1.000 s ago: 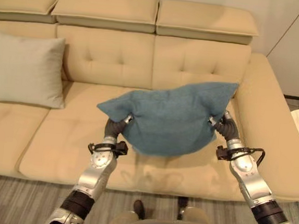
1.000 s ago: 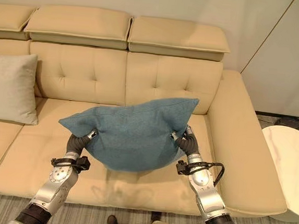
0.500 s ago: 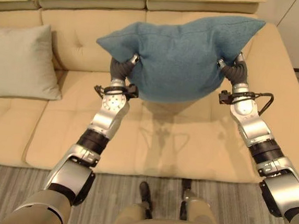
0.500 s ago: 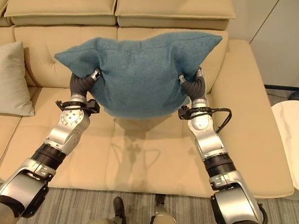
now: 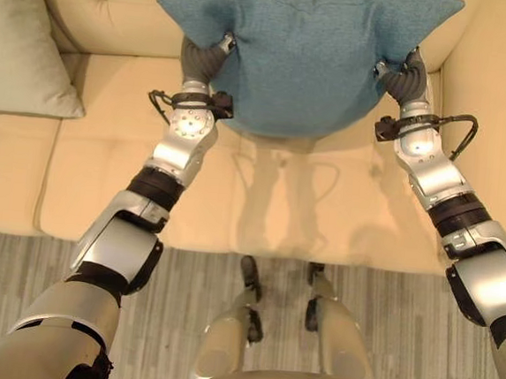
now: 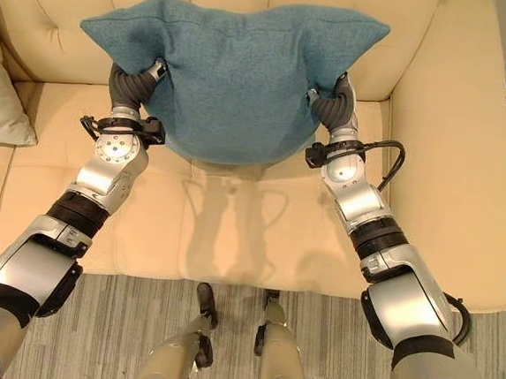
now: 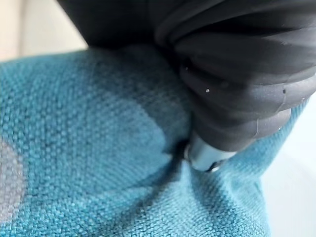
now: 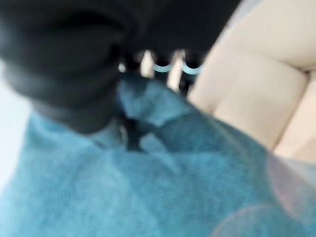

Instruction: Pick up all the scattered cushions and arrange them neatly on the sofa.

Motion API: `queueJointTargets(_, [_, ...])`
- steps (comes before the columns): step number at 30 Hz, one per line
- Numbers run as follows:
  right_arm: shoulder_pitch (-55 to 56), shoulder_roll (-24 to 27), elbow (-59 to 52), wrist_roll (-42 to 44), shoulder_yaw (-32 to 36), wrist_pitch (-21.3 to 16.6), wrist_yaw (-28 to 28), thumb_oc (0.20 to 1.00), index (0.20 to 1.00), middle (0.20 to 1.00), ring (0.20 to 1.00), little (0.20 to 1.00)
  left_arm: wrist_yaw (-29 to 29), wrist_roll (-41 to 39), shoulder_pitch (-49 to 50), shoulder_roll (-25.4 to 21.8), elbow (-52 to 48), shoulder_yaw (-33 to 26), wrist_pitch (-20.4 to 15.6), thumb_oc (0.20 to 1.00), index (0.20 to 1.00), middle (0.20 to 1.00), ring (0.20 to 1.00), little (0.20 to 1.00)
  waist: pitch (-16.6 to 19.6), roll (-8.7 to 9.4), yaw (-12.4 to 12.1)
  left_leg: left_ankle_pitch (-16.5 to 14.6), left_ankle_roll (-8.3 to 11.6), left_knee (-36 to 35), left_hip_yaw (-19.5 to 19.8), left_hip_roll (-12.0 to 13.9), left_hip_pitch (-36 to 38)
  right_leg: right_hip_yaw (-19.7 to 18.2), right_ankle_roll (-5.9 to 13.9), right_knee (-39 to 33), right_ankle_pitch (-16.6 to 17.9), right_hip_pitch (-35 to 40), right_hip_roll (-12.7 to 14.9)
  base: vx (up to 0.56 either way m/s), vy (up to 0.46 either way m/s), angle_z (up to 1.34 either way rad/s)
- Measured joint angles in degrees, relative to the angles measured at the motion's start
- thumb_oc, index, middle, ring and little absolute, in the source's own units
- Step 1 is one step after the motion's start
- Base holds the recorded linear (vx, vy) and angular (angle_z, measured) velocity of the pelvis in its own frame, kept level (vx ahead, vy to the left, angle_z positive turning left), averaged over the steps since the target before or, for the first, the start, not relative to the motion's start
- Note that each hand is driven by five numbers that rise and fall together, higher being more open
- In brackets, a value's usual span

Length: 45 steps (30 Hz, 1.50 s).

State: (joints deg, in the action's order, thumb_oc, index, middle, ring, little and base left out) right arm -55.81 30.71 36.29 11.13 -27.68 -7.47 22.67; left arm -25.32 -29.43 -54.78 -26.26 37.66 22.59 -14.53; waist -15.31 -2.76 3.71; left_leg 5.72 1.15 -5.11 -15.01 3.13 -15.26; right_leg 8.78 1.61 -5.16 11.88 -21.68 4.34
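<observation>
Blue cushion [image 6: 232,77]: held up in the air over the seat of the sofa [image 6: 249,233], near the backrest, touching neither from what shows.
Long axis: runs side to side, from the robot's left to its right; the two upper corners stick out past the hands as points, and the rounded belly sags down between the arms.
Left hand [image 5: 204,59]: at the cushion's left edge, below the left corner. In the left wrist view the dark ribbed cover presses into the blue cloth [image 7: 98,168] and one silver finger digs into a fold; fingers pinch the fabric.
Right hand [image 6: 333,103]: at the cushion's right edge, below the right corner. Its fingers curl into the cloth, which bunches around them in the right wrist view.
Cushion relative to hands: hangs between the two hands, mostly above and ahead of the wrists.
Grey cushion [image 5: 22,45]: leans against the backrest at the sofa's left, well apart from the blue one.
</observation>
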Motion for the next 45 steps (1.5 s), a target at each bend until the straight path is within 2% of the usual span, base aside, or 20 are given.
queueJointTargets(7, [-3.55,-0.25,3.50,0.03,0.03,-0.09,-0.39,0.200,0.200,0.200,0.200,0.200,0.39,-1.24,-3.72,-0.76,2.44,1.13,-0.15,0.200,0.200,0.200,0.200,0.200,-0.12,0.22,-0.36,0.33,0.04,0.25,0.42,-0.12,-5.86,0.07,-0.52,0.01,0.40,-5.50,0.19,0.00,-0.005,0.03])
queueJointTargets(8, [-3.62,-0.24,3.50,0.04,0.01,-0.13,-0.39,0.200,0.200,0.200,0.200,0.200,0.39,-1.24,-3.76,-0.78,2.44,1.14,-0.36,0.275,0.275,0.275,0.275,0.275,-0.12,0.22,-0.33,0.33,0.04,0.25,0.41,-0.09,-5.83,0.07,-0.52,0.01,0.40,-5.49,0.19,0.00,0.000,0.00])
queueJointTargets(9, [-3.88,-0.25,3.54,0.04,0.04,-0.15,-0.39,0.200,0.200,0.200,0.200,0.200,0.39,-1.23,-3.98,-0.89,2.58,1.17,-0.60,0.438,0.438,0.438,0.438,0.438,-0.13,0.22,-0.34,0.33,0.04,0.17,0.42,-0.09,-5.85,0.08,-0.52,0.01,0.40,-5.50,0.19,0.00,0.000,0.00])
queueJointTargets(10, [-4.19,-0.25,3.78,0.04,0.09,-0.17,-0.39,0.200,0.200,0.200,0.200,0.200,0.40,-1.19,-4.42,-0.91,3.32,1.21,-1.07,0.523,0.523,0.523,0.523,0.523,-0.14,0.24,-0.31,0.33,0.04,0.09,0.46,-0.08,-5.91,0.11,-0.51,0.00,0.40,-5.57,0.17,0.00,0.000,0.00])
queueJointTargets(11, [-4.73,-0.32,4.60,0.04,0.02,-0.27,-0.47,0.200,0.200,0.200,0.200,0.200,0.46,-1.10,-5.29,-0.93,4.91,1.47,-1.35,0.796,0.796,0.796,0.796,0.796,-0.13,0.24,-0.23,0.34,0.05,0.09,0.61,-0.08,-6.04,0.21,-0.51,0.00,0.40,-5.63,0.18,-0.01,-0.015,0.04])
queueJointTargets(12, [-5.43,-0.24,5.45,0.02,-0.22,-0.36,-0.61,0.200,0.200,0.200,0.200,0.200,0.59,-1.00,-6.35,-1.22,6.23,1.97,-1.37,1.000,1.000,1.000,1.000,1.000,-0.13,0.24,-0.16,0.38,0.11,0.02,0.81,-0.08,-6.25,0.37,-0.51,0.00,0.40,-5.79,0.19,-0.01,-0.024,0.08])
queueJointTargets(13, [-6.04,-0.12,5.93,0.02,-0.40,-0.38,-0.64,0.200,0.200,0.200,0.200,0.200,1.05,-0.92,-7.40,-1.45,7.14,2.05,-1.37,1.000,1.000,1.000,1.000,1.000,-0.13,0.24,-0.15,0.49,0.20,0.02,1.24,-0.09,-6.62,0.62,-0.51,0.00,0.39,-6.04,0.21,-0.02,-0.024,0.13])
queueJointTargets(14, [-7.05,0.10,6.40,0.02,-0.78,-0.39,-0.64,0.561,0.561,0.561,0.561,0.561,1.38,-0.91,-8.38,-1.78,7.33,2.05,-1.37,1.000,1.000,1.000,1.000,1.000,-0.12,0.25,0.03,0.70,0.29,0.06,1.51,-0.05,-7.26,1.01,-0.51,0.00,0.39,-6.44,0.24,-0.02,-0.026,0.15])
queueJointTargets(15, [-8.47,0.42,7.57,-0.07,-1.30,-0.50,-0.63,1.000,1.000,1.000,1.000,1.000,1.75,-0.75,-9.79,-1.79,8.52,2.18,-1.42,1.000,1.000,1.000,1.000,1.000,-0.09,0.27,-0.03,0.93,0.26,0.10,1.76,-0.03,-7.90,1.32,-0.52,0.00,0.41,-6.91,0.27,-0.02,-0.013,0.17])
queueJointTargets(19, [-15.23,0.89,13.88,-0.94,-4.88,-0.53,-0.28,1.000,1.000,1.000,1.000,1.000,2.42,-0.54,-15.49,-2.54,14.19,2.26,-1.46,1.000,1.000,1.000,1.000,1.000,-0.09,0.27,-0.39,1.47,0.31,0.35,2.61,0.16,-9.56,1.67,-1.03,0.01,0.78,-8.28,0.09,-0.02,-0.008,0.07])
queueJointTargets(22, [-18.54,0.64,19.11,-3.09,-4.68,-0.36,2.01,1.000,1.000,1.000,1.000,1.000,1.01,-0.28,-18.35,-2.79,16.71,2.21,-1.46,1.000,1.000,1.000,1.000,1.000,-0.09,0.27,-0.87,1.48,0.32,0.44,2.64,0.25,-9.56,1.67,-1.12,0.01,0.84,-8.25,0.04,0.00,0.000,0.00])
queueJointTargets(25, [-21.21,-1.26,22.48,-4.72,-4.19,1.74,5.80,1.000,1.000,1.000,1.000,1.000,-2.46,-0.38,-20.37,-1.24,18.00,1.47,-1.44,1.000,1.000,1.000,1.000,1.000,-0.09,0.27,-1.12,1.49,0.34,0.93,2.88,0.30,-9.54,1.82,-1.26,0.02,0.94,-7.81,0.07,0.00,-0.001,0.03])
queueJointTargets(32, [-23.13,-2.38,23.84,-4.37,-4.48,3.46,6.69,1.000,1.000,1.000,1.000,1.000,-3.32,-0.34,-22.63,-2.15,18.30,1.44,-1.33,1.000,1.000,1.000,1.000,1.000,-0.09,0.27,-1.33,1.75,0.66,1.20,3.68,0.57,-8.95,3.01,-1.47,0.02,1.10,-6.56,0.03,-0.01,0.002,0.06])
queueJointTargets(35, [-22.80,0.56,22.67,-3.18,-4.51,3.39,6.04,1.000,1.000,1.000,1.000,1.000,-3.55,-0.25,-22.13,-4.89,16.62,1.26,-1.30,1.000,1.000,1.000,1.000,1.000,-0.10,0.28,-1.54,2.00,0.69,1.06,4.31,0.52,-7.89,3.24,-1.47,0.02,1.10,-5.27,0.04,-0.01,0.017,0.09])
queueJointTargets(39, [-16.45,5.86,11.65,-0.57,-3.20,2.88,2.92,1.000,1.000,1.000,1.000,1.000,-2.01,0.56,-14.55,-8.69,5.76,-0.27,-1.54,1.000,1.000,1.000,1.000,1.000,-0.15,0.40,-1.61,2.02,0.71,-0.06,4.42,0.52,-4.03,3.19,-1.00,0.01,0.73,-1.86,-0.08,0.04,0.015,0.00])
queueJointTargets(40, [-11.44,8.26,4.28,0.43,-2.78,0.81,1.11,1.000,1.000,1.000,1.000,1.000,-0.02,0.98,-9.51,-11.53,-1.03,-0.08,-2.16,1.000,1.000,1.000,1.000,1.000,-0.17,0.45,-1.47,2.00,0.72,-0.08,4.41,0.58,-2.77,3.11,-0.88,0.01,0.64,-0.64,-0.16,0.03,0.022,-0.01])
queueJointTargets(42, [-5.35,10.41,1.47,0.61,-2.69,-0.98,-1.72,1.000,1.000,1.000,1.000,1.000,2.59,1.41,-3.62,-13.45,-4.47,-0.10,-2.67,1.000,1.000,1.000,1.000,1.000,-0.05,0.71,-1.31,1.49,1.16,-0.08,4.47,0.63,0.42,3.06,-0.09,0.00,-0.18,2.56,-0.21,0.05,0.022,0.02])
queueJointTargets(45, [5.44,13.18,-6.21,0.88,1.04,-1.48,-5.38,1.000,1.000,1.000,1.000,1.000,5.17,1.39,8.66,-15.15,-11.87,-5.31,-3.09,1.000,1.000,1.000,1.000,1.000,0.36,1.53,-1.29,0.74,1.82,-0.10,4.45,0.73,2.97,2.77,0.45,-0.02,-1.44,5.13,-0.28,0.09,0.018,0.00])
